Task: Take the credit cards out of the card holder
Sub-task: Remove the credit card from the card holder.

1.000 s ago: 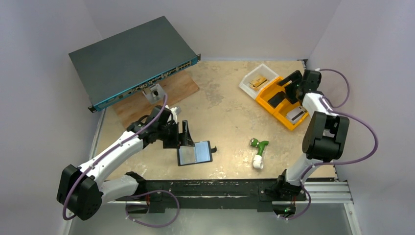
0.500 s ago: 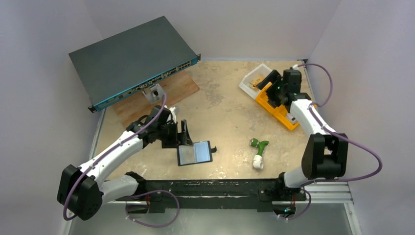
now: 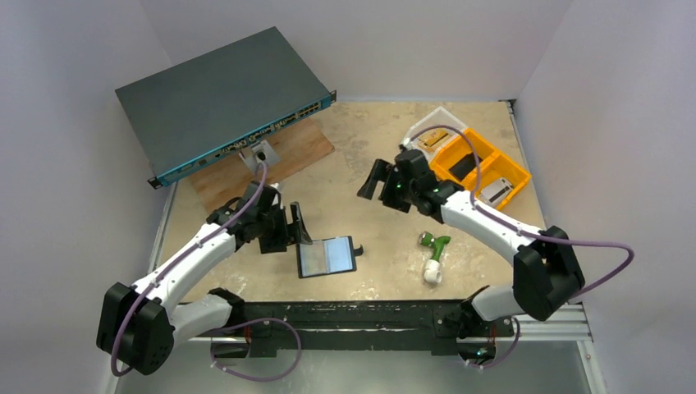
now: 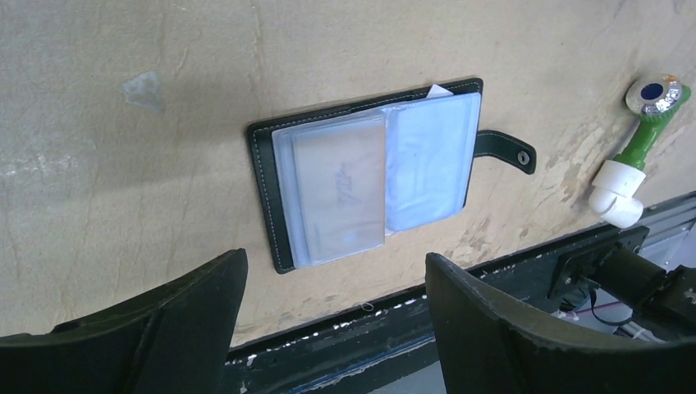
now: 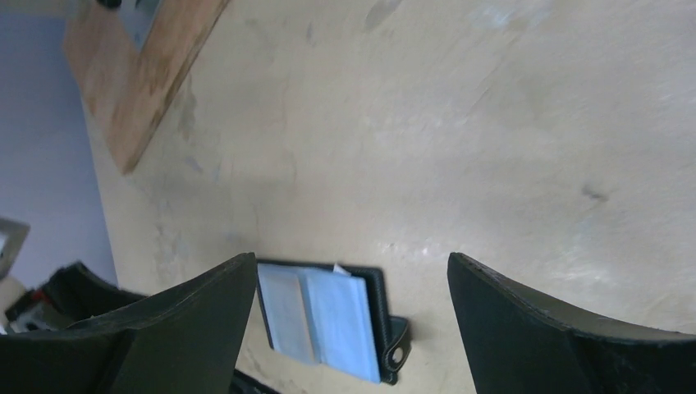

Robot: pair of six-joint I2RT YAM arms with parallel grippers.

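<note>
Swung over from the orange tray (image 3: 486,167), the right gripper (image 3: 371,179) now hangs mid-table with its jaws spread and the holder (image 4: 261,176) far ahead between them, probably coming to help. The left gripper (image 3: 295,228) has backed off slightly, jaws also spread, with the open holder just beyond its tips. Both cards (image 4: 341,193) sit in their sleeves, none out yet.

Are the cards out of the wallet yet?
Not yet. Done: the card holder lies open on the table, strap unsnapped. In hand: nothing; the left pincer and the right pincer are both open and empty. Left: the credit cards sit inside it, to be pulled out.
</note>
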